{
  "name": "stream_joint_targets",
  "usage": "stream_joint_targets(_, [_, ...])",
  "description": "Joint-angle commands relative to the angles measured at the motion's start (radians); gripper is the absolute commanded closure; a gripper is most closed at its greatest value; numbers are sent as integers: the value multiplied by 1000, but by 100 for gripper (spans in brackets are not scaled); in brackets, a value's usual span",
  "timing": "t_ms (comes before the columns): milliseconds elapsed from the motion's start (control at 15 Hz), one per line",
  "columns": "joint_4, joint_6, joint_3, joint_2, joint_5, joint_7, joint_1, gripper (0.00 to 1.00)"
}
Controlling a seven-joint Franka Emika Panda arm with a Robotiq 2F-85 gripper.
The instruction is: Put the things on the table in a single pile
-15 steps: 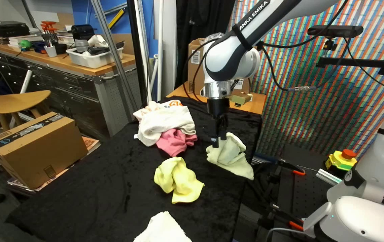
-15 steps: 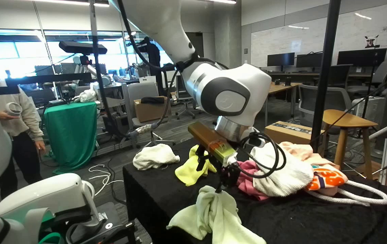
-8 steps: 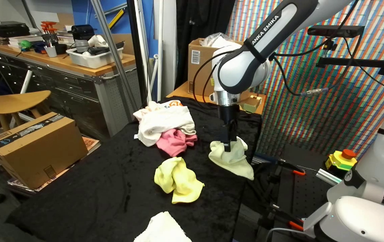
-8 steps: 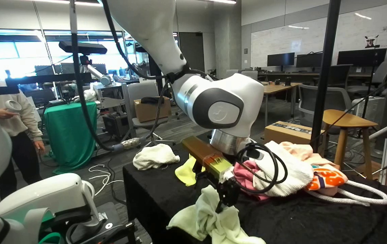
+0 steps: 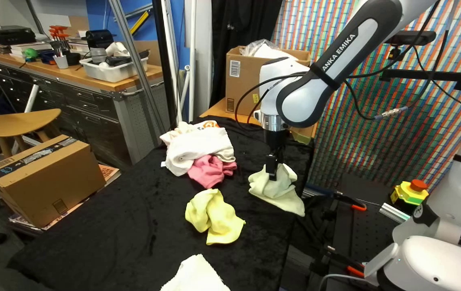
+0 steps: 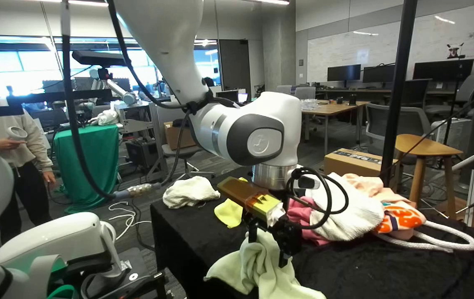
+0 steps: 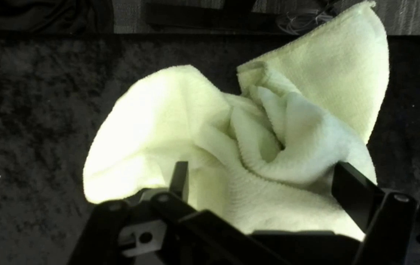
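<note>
A crumpled pale green cloth (image 5: 281,198) lies near the table's edge; it also shows in an exterior view (image 6: 261,265) and fills the middle of the wrist view (image 7: 195,110). My gripper (image 7: 261,178) is open, its fingers wide apart at the cloth, with cloth showing between them. The gripper also shows low over the cloth in both exterior views (image 5: 272,171) (image 6: 268,249). A yellow cloth (image 5: 214,218) and a white cloth (image 5: 196,277) lie apart. White cloth (image 5: 202,145) and pink cloth (image 5: 210,171) lie heaped together with a peach, orange-printed fabric (image 6: 399,220).
The black-covered table (image 5: 133,226) carries the cloths. A white rope handle (image 6: 448,241) sticks out from the heap. A cardboard box (image 5: 242,76) stands beyond the table. A black cable (image 6: 328,199) loops at the wrist. A person (image 6: 16,145) stands in the background.
My gripper has moved toward the table's near edge and down to the pale green cloth, turning more upright. The cloth's top folds have shifted slightly. The other cloths have not moved.
</note>
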Motion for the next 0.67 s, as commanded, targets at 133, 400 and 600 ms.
stream_joint_targets(133, [-60, 126, -6, -24, -3, 44, 16, 0])
stream_joint_targets(400, [-71, 141, -4, -22, 1, 32, 14, 0])
stream_joint_targets(600, [-74, 140, 1, -27, 24, 10, 10, 32])
